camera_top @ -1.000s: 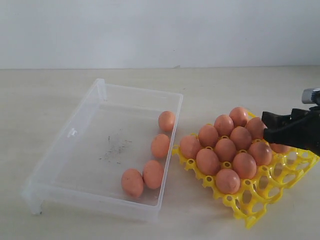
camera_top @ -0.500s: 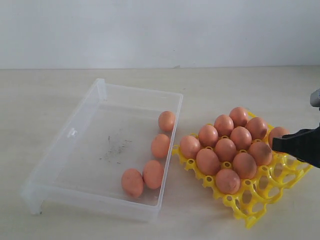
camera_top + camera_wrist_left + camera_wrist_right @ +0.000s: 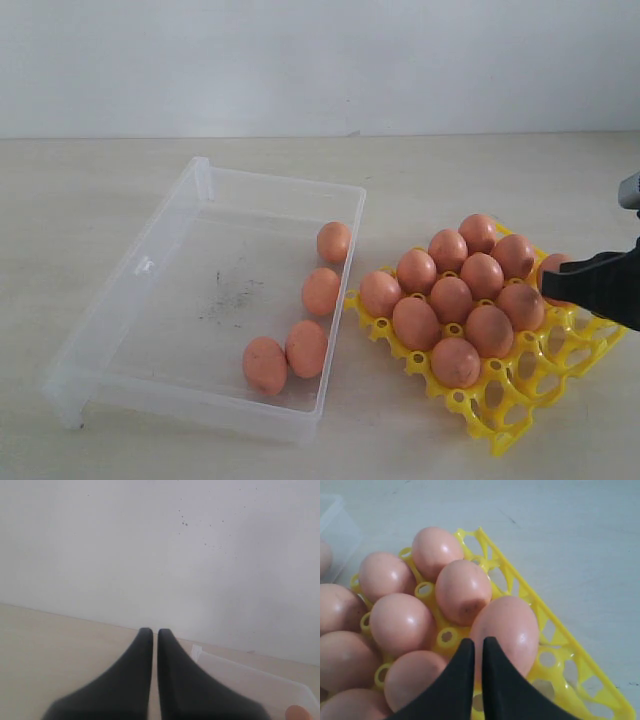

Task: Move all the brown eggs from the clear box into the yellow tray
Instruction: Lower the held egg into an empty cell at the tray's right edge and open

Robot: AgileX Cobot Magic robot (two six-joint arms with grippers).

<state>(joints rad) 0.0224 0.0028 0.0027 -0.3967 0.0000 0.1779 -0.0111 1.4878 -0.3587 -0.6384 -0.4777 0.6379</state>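
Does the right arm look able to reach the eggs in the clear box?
Probably yes: the four eggs lie uncovered in the clear box beside the yellow tray; the shut right end effector must open first.

No text, label, brand mark, number or sign can be read in any view. The clear box (image 3: 180,300), the yellow tray (image 3: 478,415), the brown eggs (image 3: 451,298) and the tabletop (image 3: 500,180) carry none. The dark marks on the floor of the clear box are smudges that form no letters.
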